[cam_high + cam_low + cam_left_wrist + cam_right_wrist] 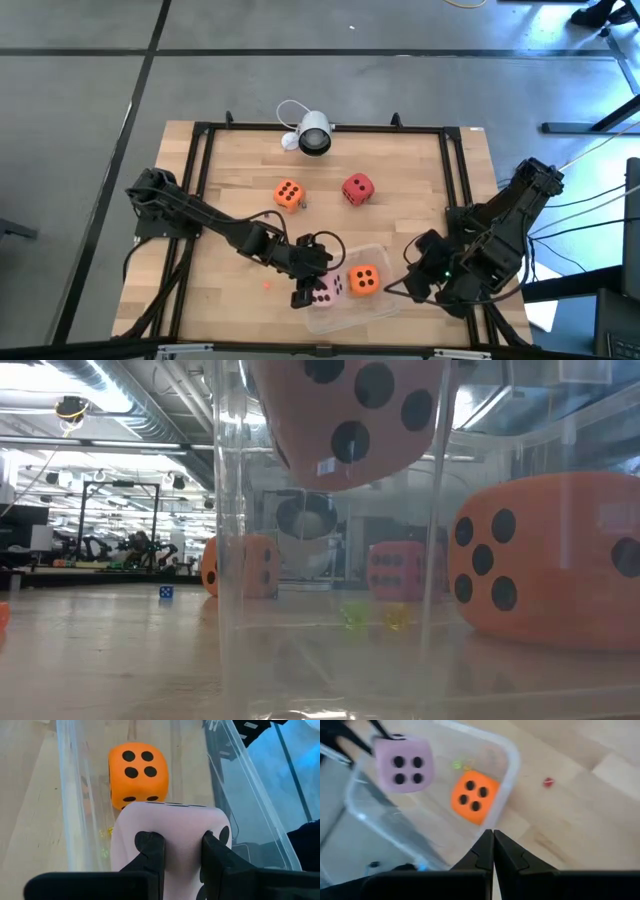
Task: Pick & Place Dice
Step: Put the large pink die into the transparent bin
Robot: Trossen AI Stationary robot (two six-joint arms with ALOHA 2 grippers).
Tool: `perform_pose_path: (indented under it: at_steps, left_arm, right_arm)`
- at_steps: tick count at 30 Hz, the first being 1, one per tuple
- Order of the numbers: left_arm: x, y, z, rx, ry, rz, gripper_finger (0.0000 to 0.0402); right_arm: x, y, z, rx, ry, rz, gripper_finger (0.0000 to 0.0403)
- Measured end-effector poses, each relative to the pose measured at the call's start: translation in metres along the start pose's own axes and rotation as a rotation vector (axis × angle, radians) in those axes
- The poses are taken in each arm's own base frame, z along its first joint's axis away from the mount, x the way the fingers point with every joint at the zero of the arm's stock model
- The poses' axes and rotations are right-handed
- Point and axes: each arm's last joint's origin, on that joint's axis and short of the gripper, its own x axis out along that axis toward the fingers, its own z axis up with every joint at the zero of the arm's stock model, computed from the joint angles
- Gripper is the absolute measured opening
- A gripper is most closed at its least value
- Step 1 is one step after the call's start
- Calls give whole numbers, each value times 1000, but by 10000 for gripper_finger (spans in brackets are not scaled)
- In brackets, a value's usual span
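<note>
My left gripper (182, 845) is shut on the pale pink die (170, 820) and holds it over the clear tub (378, 305) near the table's near edge. One orange die (137, 775) rests on the tub's floor, just right of the pink one (327, 288). A second orange die (288, 195) and the red die (357, 189) sit on the bare wood farther back. My right gripper (493, 837) is shut and holds nothing. It hovers just right of the tub (510, 755), pointing toward it. My left gripper pinches the pale pink die by two opposite faces (182, 827) between its two fingers (150, 850), and the soft faces dent in around them. The fingers slant down from the table's left. The die (350, 410) is lifted clear above the tub's floor.
A round white camera (313, 135) stands at the table's far edge. A small red speck (267, 284) lies on the wood left of the tub, and a tiny blue die (165, 592) lies farther off. A black frame (200, 160) borders the table.
</note>
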Motion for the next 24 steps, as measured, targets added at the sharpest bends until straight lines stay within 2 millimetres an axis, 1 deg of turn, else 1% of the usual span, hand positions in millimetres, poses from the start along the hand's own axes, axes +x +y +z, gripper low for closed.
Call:
perform_pose_path:
  at_steps: [6,10,12,14,20,22,24]
  left_arm:
    - [0,0,0,2,-1,1,54]
    - [0,4,2,-6,-5,10,54]
    - [0,5,3,-21,-8,14,61]
    - [0,6,3,-29,-10,15,90]
    - [0,6,4,-46,19,-44,201]
    - [0,6,4,-59,28,-56,229]
    - [0,7,4,-60,30,-58,249]
  right_arm:
    - [0,-6,1,-26,9,-64,8]
    - [0,-10,1,-41,3,-94,8]
    - [4,-12,0,-49,-1,-113,9]
    - [10,-17,-2,-66,-7,-148,9]
    - [35,-36,-11,-71,-36,-275,9]
    - [42,-41,-14,-76,-43,-303,13]
    - [45,-45,-14,-69,-48,-315,24]
